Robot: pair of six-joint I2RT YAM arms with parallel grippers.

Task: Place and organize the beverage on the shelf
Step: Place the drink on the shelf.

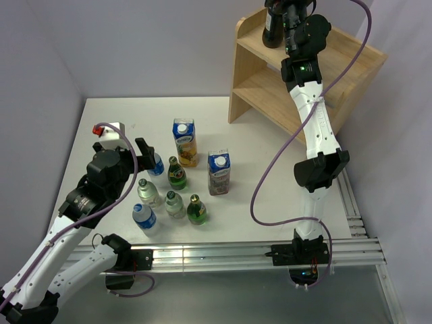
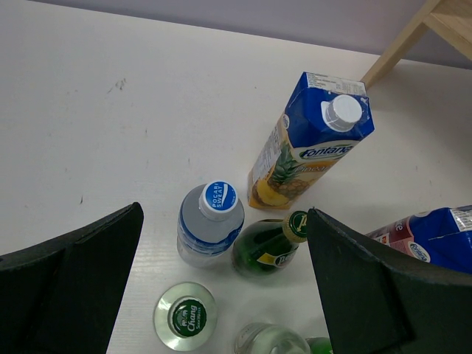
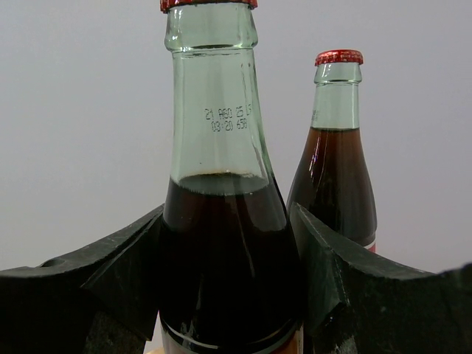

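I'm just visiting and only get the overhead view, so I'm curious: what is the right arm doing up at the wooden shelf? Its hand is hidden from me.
Observer: Its wrist camera shows the right gripper with a finger against each side of a red-capped cola bottle.
Operator: Is that bottle alone up there?
Observer: No, a second cola bottle stands just behind it, to the right in that view.
Operator: And the left hand?
Observer: The left gripper is wide open, and the water bottle under its gap has a blue cap reading Pocari Sweat.
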